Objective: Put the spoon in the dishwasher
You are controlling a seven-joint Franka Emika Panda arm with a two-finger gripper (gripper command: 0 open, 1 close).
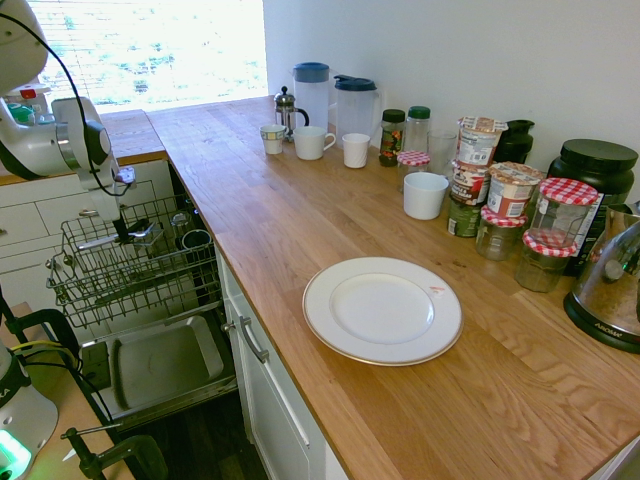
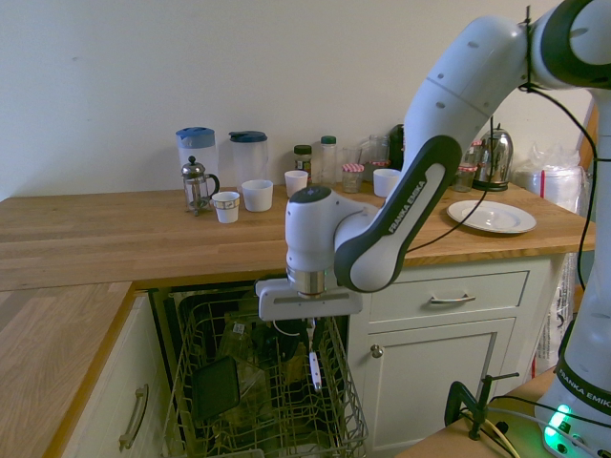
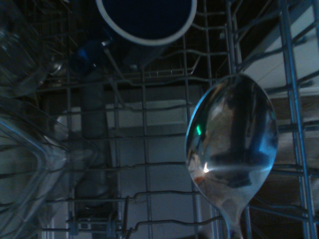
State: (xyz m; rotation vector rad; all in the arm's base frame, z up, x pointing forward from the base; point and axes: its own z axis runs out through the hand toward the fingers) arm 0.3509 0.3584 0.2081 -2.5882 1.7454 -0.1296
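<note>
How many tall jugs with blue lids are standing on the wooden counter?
2: one jug behind the French press, the other jug behind a white mug.

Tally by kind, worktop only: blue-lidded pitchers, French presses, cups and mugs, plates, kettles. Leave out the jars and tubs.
Blue-lidded pitchers: 2
French press: 1
Cups and mugs: 4
Plate: 1
Kettle: 1
Total: 9
</note>
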